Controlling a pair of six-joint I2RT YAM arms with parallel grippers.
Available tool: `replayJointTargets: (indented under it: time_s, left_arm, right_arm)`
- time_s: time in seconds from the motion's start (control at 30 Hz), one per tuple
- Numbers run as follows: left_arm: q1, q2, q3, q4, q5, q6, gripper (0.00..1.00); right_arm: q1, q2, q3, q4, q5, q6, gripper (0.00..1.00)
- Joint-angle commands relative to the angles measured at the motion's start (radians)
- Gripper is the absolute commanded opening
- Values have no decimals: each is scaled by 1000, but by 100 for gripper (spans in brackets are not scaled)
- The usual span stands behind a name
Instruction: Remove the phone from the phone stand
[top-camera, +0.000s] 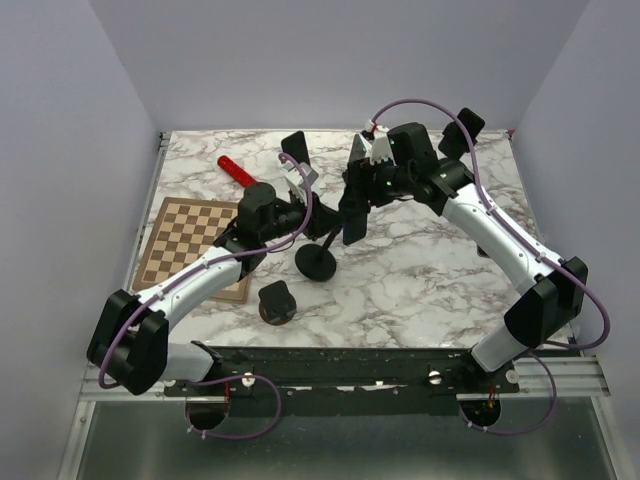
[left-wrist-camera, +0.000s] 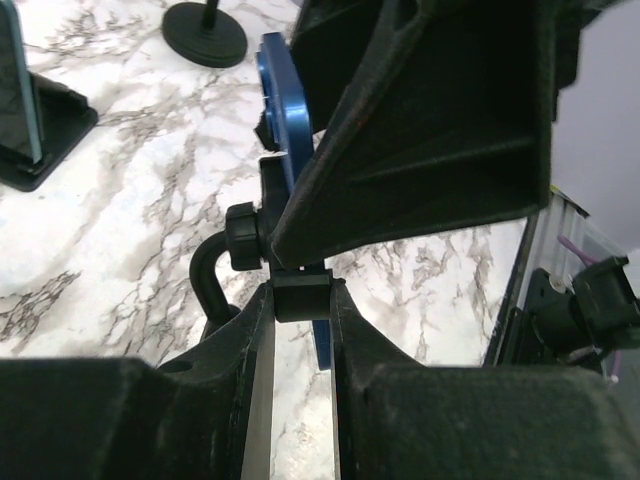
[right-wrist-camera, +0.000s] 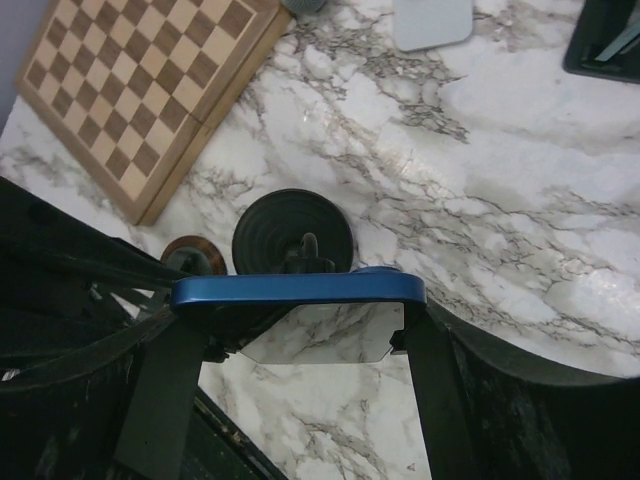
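The left claw is clamped tight, fingers pinching a small black block on the phone stand, just under the cradle. The right claw is spread wide and gripping the blue phone by its two ends, one finger on each. The phone rides up against the cradle, mid-table, well above the stand's round black base. Out left lies a chessboard, a red object beyond it, and a small black round object nearer on the marble table.
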Motion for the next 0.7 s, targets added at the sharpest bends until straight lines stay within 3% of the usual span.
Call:
replayJointTargets:
  time_s: [0.0,0.3,0.43,0.57,0.67]
  left_arm:
    - [-10,-16,10,137,269,29,0]
    - [2,8,25,108,233,9,0]
    - [1,1,33,93,236,12,0]
    - [-11,-38,18,96,218,-5,36]
    - [-17,-54,9,96,187,-30,50]
  right_arm:
    - [-54,-5,-28,110,-297,-71,1]
    - [-54,-7,-43,156,-412,-54,1]
    - [-52,0,-23,153,-328,0,1]
    - [-39,-9,-29,160,-213,45,1]
    - [6,-12,-23,152,-100,40,1]
